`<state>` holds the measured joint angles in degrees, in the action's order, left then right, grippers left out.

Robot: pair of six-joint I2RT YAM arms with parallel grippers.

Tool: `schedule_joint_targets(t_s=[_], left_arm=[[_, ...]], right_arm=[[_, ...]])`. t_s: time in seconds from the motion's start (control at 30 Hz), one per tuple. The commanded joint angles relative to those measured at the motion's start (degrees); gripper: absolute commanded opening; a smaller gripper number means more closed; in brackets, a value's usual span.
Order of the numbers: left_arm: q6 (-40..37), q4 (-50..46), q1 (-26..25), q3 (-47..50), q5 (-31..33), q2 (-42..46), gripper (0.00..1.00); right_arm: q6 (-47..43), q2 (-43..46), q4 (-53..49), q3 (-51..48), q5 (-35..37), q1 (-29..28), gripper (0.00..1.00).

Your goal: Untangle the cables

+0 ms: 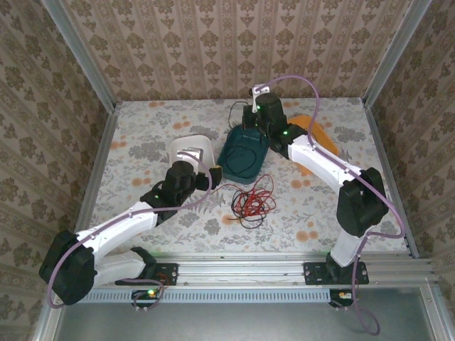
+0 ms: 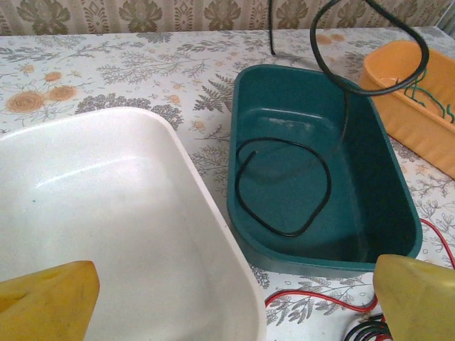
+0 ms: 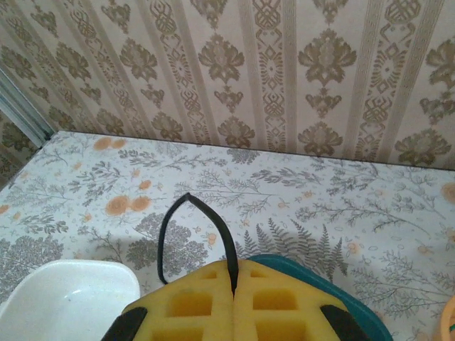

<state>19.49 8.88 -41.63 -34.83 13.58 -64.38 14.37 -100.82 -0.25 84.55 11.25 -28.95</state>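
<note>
A loose tangle of red and black cables (image 1: pixel 252 202) lies on the table in front of the teal tray (image 1: pixel 245 153). My right gripper (image 3: pixel 233 273) is shut on a black cable (image 3: pixel 206 220), held above the tray's far end (image 1: pixel 254 117). That cable hangs loose, and another black cable lies in a loop on the teal tray's floor (image 2: pixel 284 185). A green cable (image 2: pixel 426 99) lies in the orange tray (image 2: pixel 412 106). My left gripper (image 2: pixel 227 312) stands open over the near corner of the white tray (image 2: pixel 106 213), with nothing between its yellow fingers (image 2: pixel 43 302). A red cable (image 2: pixel 313 295) runs just beyond it.
White, teal and orange trays stand side by side across the middle of the flowered table (image 1: pixel 142 149). Patterned walls and metal posts (image 1: pixel 78 53) close in the back and both sides. The right arm (image 1: pixel 327 167) reaches in over the orange tray.
</note>
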Motion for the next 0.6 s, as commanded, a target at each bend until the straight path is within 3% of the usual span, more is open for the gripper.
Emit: schedule_joint_targets(t_s=[0.0,0.5,0.57], left_arm=[[-0.3,-1.1,0.2,0.4,1.7,0.9,1.0],[-1.0,-2.1,0.2,0.6,1.0,1.0,1.0],[-1.5,-2.8,0.1,0.2,0.5,0.2,1.0]], right_arm=[[2.7,-2.8,0.9,-0.8,1.3,0.5,0.0],[7.0,-8.9,-2.8,-5.3,4.4,0.9,0.0],[7.5,-10.6,-5.1,-3.8,4.0,1.2,0.13]])
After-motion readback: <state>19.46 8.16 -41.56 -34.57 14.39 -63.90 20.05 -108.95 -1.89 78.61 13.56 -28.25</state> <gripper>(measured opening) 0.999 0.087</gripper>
